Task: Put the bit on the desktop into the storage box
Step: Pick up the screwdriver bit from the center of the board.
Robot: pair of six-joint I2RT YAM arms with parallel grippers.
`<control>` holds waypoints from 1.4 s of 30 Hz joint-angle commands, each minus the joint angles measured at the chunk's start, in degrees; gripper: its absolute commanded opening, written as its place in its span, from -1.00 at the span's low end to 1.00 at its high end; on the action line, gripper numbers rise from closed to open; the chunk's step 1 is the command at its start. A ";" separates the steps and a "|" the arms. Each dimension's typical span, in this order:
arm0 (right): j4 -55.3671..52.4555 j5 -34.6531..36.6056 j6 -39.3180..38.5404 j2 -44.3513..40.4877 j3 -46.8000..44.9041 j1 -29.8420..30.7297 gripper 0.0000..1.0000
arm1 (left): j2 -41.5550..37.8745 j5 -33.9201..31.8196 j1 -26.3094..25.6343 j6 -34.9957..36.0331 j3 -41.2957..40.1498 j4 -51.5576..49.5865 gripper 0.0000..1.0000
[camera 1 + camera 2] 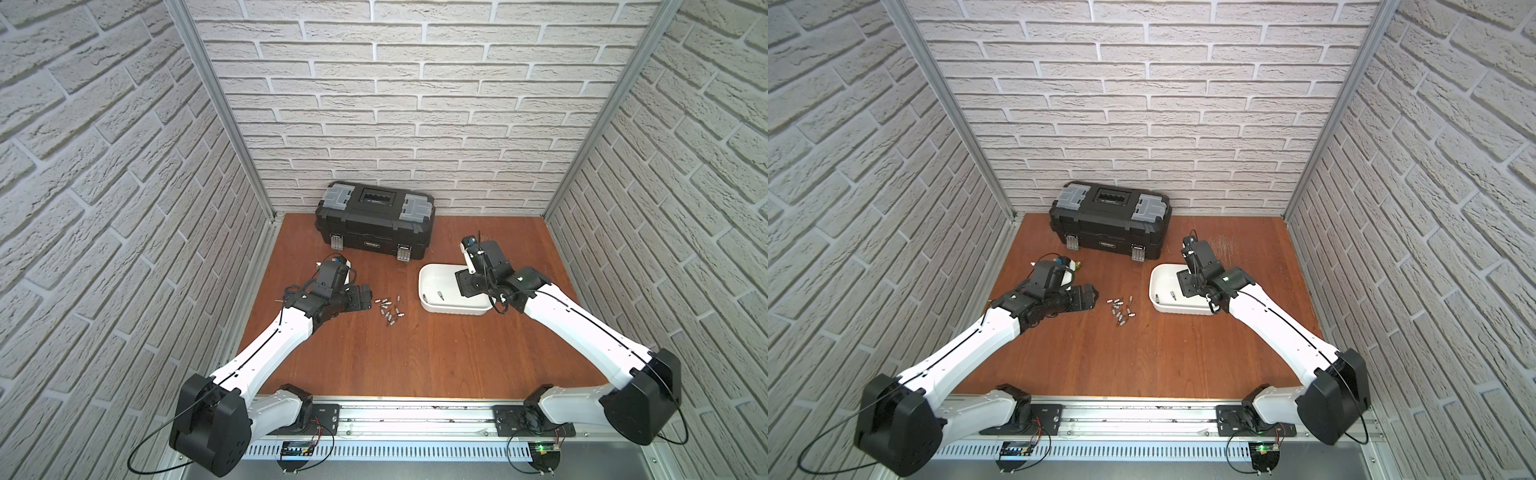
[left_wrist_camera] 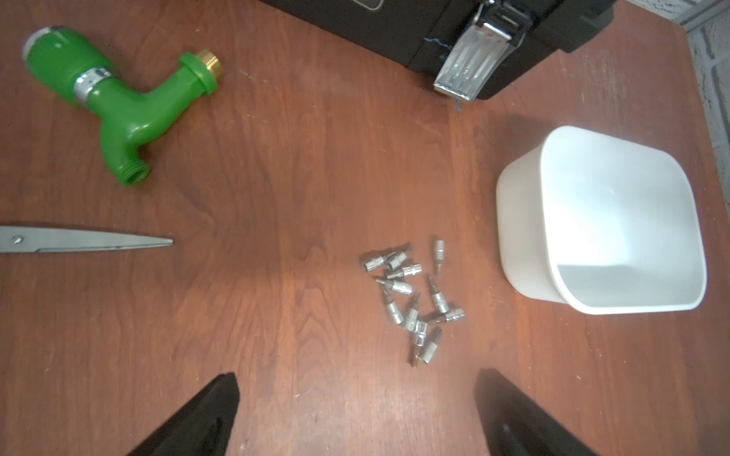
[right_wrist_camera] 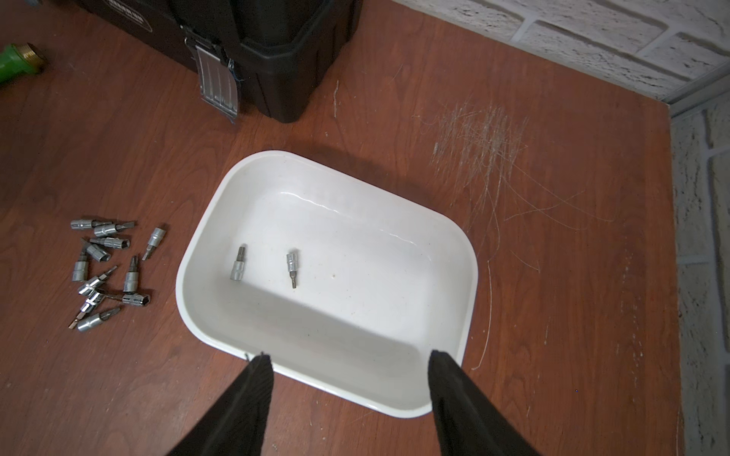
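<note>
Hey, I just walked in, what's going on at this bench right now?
A two-armed robot is sorting small metal socket bits off the wooden desktop into the white storage box. Two bits lie in the box, while a pile of bits waits on the desktop beside it. The right gripper hangs over the box, open and empty. The left gripper is also open, near the pile, holding nothing.

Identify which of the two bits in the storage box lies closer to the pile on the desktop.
The bit with the short, stubby tip; the thin-tipped bit lies farther into the storage box, away from the pile.
</note>
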 commanded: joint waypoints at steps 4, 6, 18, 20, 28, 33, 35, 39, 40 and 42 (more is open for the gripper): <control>6.69 6.76 1.62 -11.91 -7.63 -0.46 0.83 | 5.15 -2.03 -4.17 2.89 5.77 -1.94 0.96; 8.69 8.53 2.08 -15.55 -10.38 -0.64 0.97 | 7.20 -2.47 -5.47 3.59 7.69 -2.70 0.97; 11.23 15.39 3.98 -30.72 -18.72 -2.28 0.96 | 23.30 -7.01 -14.38 10.17 24.00 -11.53 0.82; 10.66 16.65 3.84 -32.39 -19.40 -2.39 0.96 | 26.53 -6.28 -14.70 10.92 26.80 -12.73 0.72; 7.81 19.41 2.39 -36.53 -19.65 -2.57 0.96 | 38.63 -6.73 -14.85 12.62 37.32 -18.67 0.35; 7.36 20.57 1.46 -38.43 -19.75 -2.67 0.96 | 43.29 -6.91 -14.87 13.35 40.55 -20.56 0.19; 7.48 20.80 1.22 -39.21 -19.88 -2.70 0.96 | 44.52 -7.18 -14.87 13.34 41.11 -20.85 0.15; 7.66 20.67 0.58 -40.17 -19.88 -2.68 0.96 | 46.84 -7.19 -14.78 13.55 42.08 -21.03 0.10; 7.55 20.72 0.58 -40.25 -19.72 -2.67 0.96 | 47.46 -7.27 -14.78 13.62 42.41 -21.00 0.10; 7.48 20.71 0.22 -40.23 -19.55 -2.74 0.96 | 48.28 -7.54 -14.71 13.63 42.82 -20.97 0.05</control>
